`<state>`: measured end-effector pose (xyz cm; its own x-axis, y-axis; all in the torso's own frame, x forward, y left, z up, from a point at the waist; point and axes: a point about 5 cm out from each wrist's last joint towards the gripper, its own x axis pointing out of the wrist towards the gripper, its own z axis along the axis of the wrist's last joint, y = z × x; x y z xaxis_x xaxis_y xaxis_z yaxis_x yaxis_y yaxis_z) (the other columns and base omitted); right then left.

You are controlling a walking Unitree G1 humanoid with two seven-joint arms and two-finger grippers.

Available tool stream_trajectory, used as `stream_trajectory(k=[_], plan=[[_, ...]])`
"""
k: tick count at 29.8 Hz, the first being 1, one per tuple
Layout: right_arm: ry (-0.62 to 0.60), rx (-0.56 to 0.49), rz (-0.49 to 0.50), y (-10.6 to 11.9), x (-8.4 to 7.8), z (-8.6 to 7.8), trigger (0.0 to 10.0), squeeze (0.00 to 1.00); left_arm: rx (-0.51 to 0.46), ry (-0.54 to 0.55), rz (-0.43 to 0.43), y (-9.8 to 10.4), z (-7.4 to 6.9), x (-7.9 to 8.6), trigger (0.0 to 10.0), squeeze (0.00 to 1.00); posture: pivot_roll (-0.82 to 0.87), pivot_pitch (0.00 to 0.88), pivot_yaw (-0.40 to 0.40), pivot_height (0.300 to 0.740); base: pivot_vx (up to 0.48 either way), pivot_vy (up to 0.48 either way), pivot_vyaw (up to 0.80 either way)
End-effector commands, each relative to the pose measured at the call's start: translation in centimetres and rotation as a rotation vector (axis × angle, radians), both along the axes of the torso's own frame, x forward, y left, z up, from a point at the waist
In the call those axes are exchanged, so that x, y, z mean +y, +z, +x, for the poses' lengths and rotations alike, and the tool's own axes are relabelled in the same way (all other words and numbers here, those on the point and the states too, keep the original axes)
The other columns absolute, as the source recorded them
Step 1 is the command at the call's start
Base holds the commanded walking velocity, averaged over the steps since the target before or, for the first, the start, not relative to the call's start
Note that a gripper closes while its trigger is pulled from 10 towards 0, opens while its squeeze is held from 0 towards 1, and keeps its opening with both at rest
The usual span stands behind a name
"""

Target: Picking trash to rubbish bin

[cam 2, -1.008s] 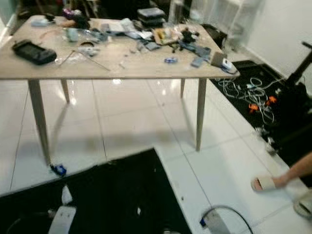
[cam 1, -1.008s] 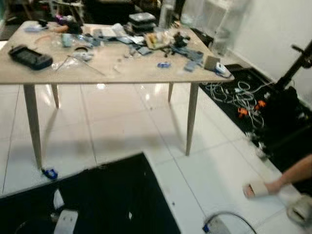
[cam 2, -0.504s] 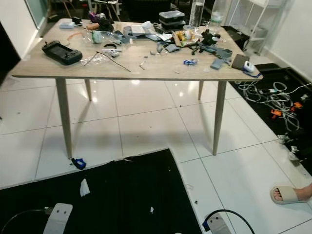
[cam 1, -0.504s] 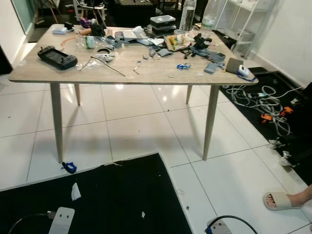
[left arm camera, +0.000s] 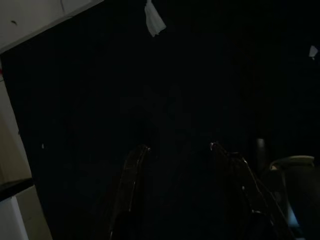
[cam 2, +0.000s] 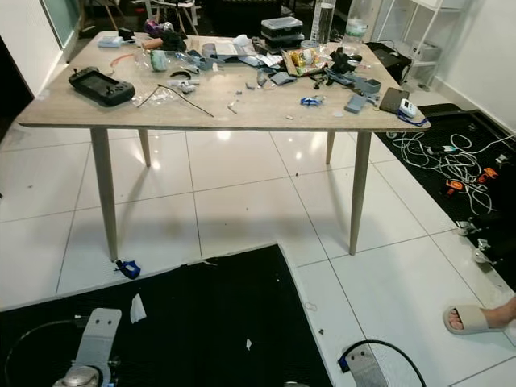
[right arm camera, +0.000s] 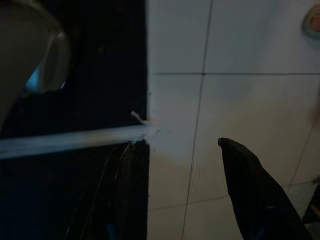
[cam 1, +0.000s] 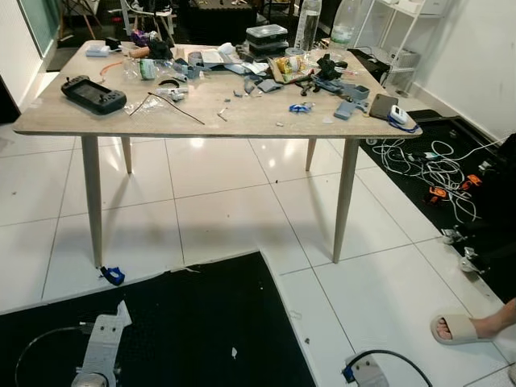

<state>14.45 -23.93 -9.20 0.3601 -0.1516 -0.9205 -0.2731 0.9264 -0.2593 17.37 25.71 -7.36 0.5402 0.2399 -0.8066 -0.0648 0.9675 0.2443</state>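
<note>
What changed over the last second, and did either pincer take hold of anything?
The head camera swung and steadied; the blur is gone. The person's foot in a slipper sits nearer the right edge. Neither pincer took anything: the left pincer and right pincer hang open. The paper scrap stays on the black mat, the table still cluttered.

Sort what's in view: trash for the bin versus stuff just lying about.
For the job:
white paper scrap on the black mat
smaller white scrap
blue piece by the table leg

Lying about:
handheld console
table clutter
cables
person's sandalled foot
</note>
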Motion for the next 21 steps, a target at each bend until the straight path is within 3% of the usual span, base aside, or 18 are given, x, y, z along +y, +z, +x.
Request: stream_trajectory(k=[1,9,13,15,16,21], plan=[[-0.017,-0.032,0.0,0.3,-0.2,0.7,10.0,0.0,-0.017,0.002,0.002,0.3,0.5,0.1,10.0,0.0,0.01,0.047,-0.039,0.74,0.285,0.0,0.0],[0.009,-0.01,0.0,0.2,0.0,0.6,10.0,0.0,-0.054,-0.004,-0.005,0.7,1.3,-0.1,10.0,0.0,0.0,0.045,-0.039,0.74,0.306,0.0,0.0],[0.028,0.037,-0.007,-0.3,0.1,-0.6,10.0,0.0,-0.117,0.014,0.001,1.6,2.6,0.5,10.0,0.0,0.01,0.047,-0.041,0.74,0.328,0.0,-0.8],[0.028,0.037,-0.007,-0.3,0.1,-0.6,10.0,0.0,-0.117,0.014,0.001,1.6,2.6,0.5,10.0,0.0,0.01,0.047,-0.041,0.74,0.334,0.0,-0.8],[0.026,0.06,-0.01,-0.5,0.0,-1.3,10.0,0.0,-0.188,0.023,0.014,2.9,4.1,1.3,10.0,0.0,0.01,0.047,-0.041,0.74,0.334,0.0,-0.8],[0.026,0.078,-0.012,-0.7,-0.1,-2.0,10.0,0.0,-0.299,0.042,0.019,4.8,6.3,2.3,10.0,0.0,0.01,0.045,-0.039,0.74,0.337,0.0,-0.8]])
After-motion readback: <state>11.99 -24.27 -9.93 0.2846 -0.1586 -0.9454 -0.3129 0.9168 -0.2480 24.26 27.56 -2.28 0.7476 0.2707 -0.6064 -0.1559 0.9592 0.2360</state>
